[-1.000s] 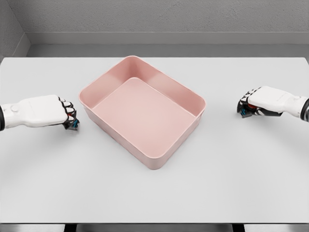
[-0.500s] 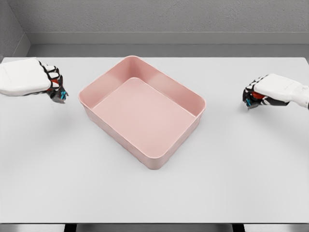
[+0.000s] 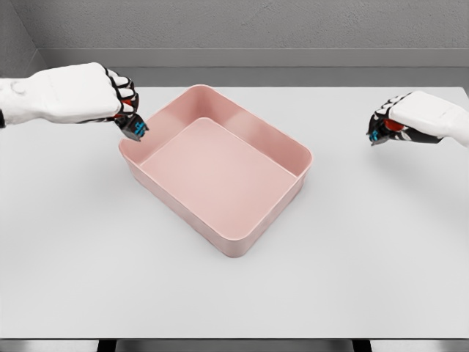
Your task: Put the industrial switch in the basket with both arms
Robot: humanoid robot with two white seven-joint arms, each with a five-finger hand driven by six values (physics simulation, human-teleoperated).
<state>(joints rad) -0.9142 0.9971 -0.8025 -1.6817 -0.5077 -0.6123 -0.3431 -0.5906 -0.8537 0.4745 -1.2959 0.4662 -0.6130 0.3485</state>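
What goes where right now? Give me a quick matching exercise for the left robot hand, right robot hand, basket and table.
Things:
1. left robot hand
2. right robot hand
3. basket
4. table

Descriptions:
A. pink, nothing inside
B. white surface under everything
C. at the basket's left corner, fingers curled on a small dark item
D. well clear of the basket, on the far right

Pairs: 1-C, 2-D, 3-A, 4-B

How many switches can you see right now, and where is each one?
2. One switch is gripped in the left hand, raised at the basket's left corner. The other switch is in the right hand, off to the basket's right. Both are mostly hidden by fingers.
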